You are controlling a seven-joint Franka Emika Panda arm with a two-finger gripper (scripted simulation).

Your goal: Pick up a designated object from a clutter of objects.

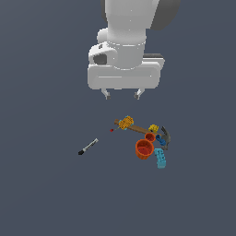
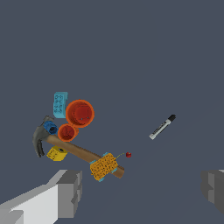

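The claw hammer (image 1: pixel 140 130) lies flat in the clutter, brown handle slanting, dark grey head (image 1: pixel 165 136) at the exterior view's right. In the wrist view the hammer (image 2: pixel 74 149) lies under an orange-yellow block (image 2: pixel 104 166), which covers the handle just short of its end. Two orange cups (image 1: pixel 144 148) (image 1: pixel 150 137), a cyan brick (image 1: pixel 160 158), a blue brick (image 1: pixel 160 139) and a yellow brick (image 1: pixel 153 128) crowd the head end. My gripper (image 1: pixel 123 96) hangs open and empty high above the clutter; its fingers (image 2: pixel 69 192) frame the wrist view.
A black-and-white marker (image 1: pixel 88 147) lies apart from the pile at the exterior view's left, also in the wrist view (image 2: pixel 162 127). A tiny red ball (image 1: pixel 111 130) sits beside the handle's end. The floor is plain dark grey.
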